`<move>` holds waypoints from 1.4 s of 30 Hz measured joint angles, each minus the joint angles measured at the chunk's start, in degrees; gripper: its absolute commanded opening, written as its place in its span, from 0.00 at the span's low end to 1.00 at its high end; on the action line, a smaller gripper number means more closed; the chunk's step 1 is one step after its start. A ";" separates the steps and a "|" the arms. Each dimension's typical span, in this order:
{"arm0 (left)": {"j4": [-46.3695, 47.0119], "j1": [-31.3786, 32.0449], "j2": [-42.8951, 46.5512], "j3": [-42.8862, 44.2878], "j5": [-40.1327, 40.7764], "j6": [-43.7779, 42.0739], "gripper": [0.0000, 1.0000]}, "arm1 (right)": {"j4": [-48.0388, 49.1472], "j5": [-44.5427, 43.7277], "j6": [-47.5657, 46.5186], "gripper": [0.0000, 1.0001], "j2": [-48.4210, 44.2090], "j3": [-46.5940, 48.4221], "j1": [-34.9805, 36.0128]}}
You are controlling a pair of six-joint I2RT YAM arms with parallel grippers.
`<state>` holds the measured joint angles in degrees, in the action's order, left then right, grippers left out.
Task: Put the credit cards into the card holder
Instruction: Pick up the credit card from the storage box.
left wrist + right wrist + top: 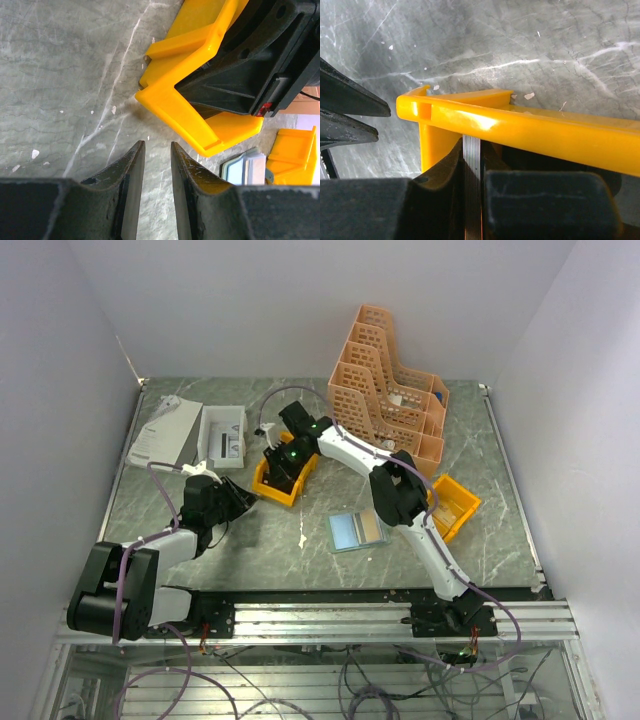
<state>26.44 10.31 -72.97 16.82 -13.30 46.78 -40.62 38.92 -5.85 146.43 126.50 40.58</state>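
The credit cards point(472, 165) show as a stack of thin pale edges, tan-orange on one side, clamped between my right gripper's point(472, 147) fingers inside a yellow bin point(520, 125). In the top view the right gripper point(283, 468) reaches down into that bin point(272, 492). The card holder point(357, 530) lies open on the table, bluish and tan inside, to the right of the bin; part of it shows in the left wrist view point(240, 167). My left gripper point(157, 145) is slightly open and empty, low over the table just left of the bin's corner point(175, 100); in the top view it point(243, 502) points at the bin.
A second yellow bin point(455, 505) sits right of the card holder. An orange file rack point(385, 380) stands at the back right. A white box point(223, 435) and white papers point(165, 430) lie at the back left. A loose cable runs behind the bin.
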 measured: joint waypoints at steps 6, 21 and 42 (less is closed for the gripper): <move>-0.22 0.00 0.13 0.00 0.00 -0.35 0.38 | -0.07 1.42 0.98 0.00 0.04 0.46 -0.81; -0.63 0.00 1.25 0.00 0.00 -0.48 0.38 | 6.88 11.80 10.45 0.12 -0.70 -2.27 -3.78; -0.63 0.00 1.36 0.00 0.02 -0.48 0.38 | 8.70 14.64 12.74 0.21 -0.70 -3.21 -4.50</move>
<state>25.80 10.31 -71.61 16.82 -13.28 46.30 -31.92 53.56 6.90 145.73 123.28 36.07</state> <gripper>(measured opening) 0.382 0.197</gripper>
